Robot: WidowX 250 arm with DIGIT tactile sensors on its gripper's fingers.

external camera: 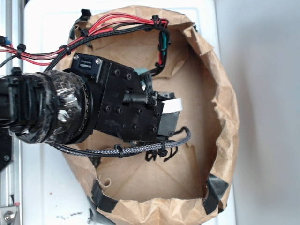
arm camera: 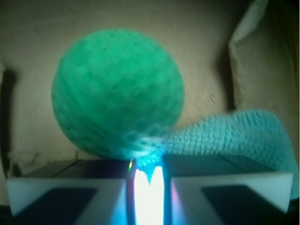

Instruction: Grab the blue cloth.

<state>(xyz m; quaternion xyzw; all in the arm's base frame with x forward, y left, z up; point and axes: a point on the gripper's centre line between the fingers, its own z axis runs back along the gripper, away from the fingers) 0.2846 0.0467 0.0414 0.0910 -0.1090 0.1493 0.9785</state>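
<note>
Inside a brown paper bag (external camera: pixel 220 117), the gripper (arm camera: pixel 149 180) is seen nearly closed, its jaws apparently pinching a corner of the blue cloth (arm camera: pixel 234 138), though glare blurs the contact. The cloth trails to the right beside a green ball (arm camera: pixel 116 91). Only an edge seems held, so the cloth could be lost on lifting, or the ball nudged.

The arm reaches down into the paper bag (external camera: pixel 220 93) from the left side. In the wrist view, the ball (arm camera: pixel 116 91) sits just behind the gripper (arm camera: pixel 149 185), a bit to the left. The blue cloth (arm camera: pixel 229 138) lies to the right of the ball, touching it, with one edge between the jaws.
</note>
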